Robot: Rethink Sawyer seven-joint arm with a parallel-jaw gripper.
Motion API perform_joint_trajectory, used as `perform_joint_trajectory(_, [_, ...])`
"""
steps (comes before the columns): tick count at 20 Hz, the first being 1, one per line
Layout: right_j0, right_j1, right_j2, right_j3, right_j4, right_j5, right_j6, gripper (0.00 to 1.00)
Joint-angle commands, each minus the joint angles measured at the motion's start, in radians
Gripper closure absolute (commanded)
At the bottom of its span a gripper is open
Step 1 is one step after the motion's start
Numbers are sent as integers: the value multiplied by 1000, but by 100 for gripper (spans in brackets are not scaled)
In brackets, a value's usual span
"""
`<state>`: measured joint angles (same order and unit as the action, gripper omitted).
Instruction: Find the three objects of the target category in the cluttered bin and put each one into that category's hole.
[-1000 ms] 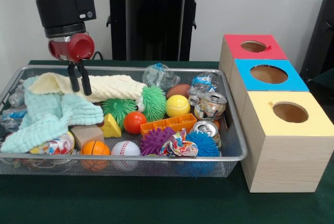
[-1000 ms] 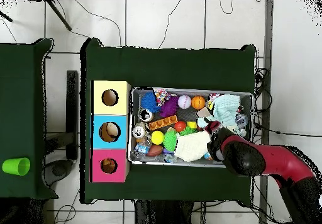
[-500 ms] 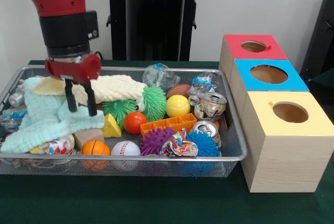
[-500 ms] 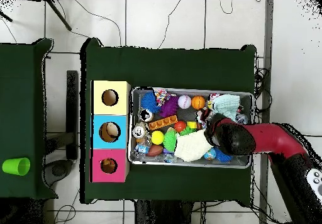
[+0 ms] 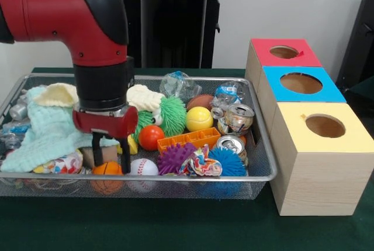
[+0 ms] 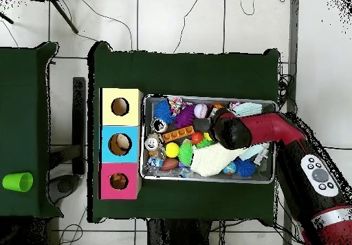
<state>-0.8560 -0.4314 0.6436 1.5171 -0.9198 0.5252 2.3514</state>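
- Draping over the wire bin's [image 5: 257, 163] left end, a mint cloth [image 5: 44, 134] lies under a cream cloth [image 5: 58, 94].
- Low over the bin's front-left corner, the gripper [image 5: 110, 154] hangs with its fingers parted, straddling the orange basketball [image 5: 107, 169] and holding nothing.
- Just right, a baseball [image 5: 142, 167], then a purple spiky ball [image 5: 174, 158] and a blue one [image 5: 228, 162].
- Behind those, a red ball [image 5: 151, 137], a green spiky ball [image 5: 173, 115] and a yellow ball [image 5: 199, 119].
- Right of the bin: yellow box [image 5: 327, 163], blue box [image 5: 301, 87], red box [image 5: 283, 55], each with a round hole on top.
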Motion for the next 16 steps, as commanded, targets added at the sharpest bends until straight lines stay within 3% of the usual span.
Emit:
perform_joint_trajectory(1, [52,253,-104,-266,-152,38,-222,0])
perform_joint_trajectory(5, [27,314,-87,-303,-175,26,-294,0])
perform_joint_trajectory(10, [46,328,-123,-297,-200,-16,-196,0])
perform_joint_trajectory(16, [55,383,-127,-352,-234,-92,-135,0])
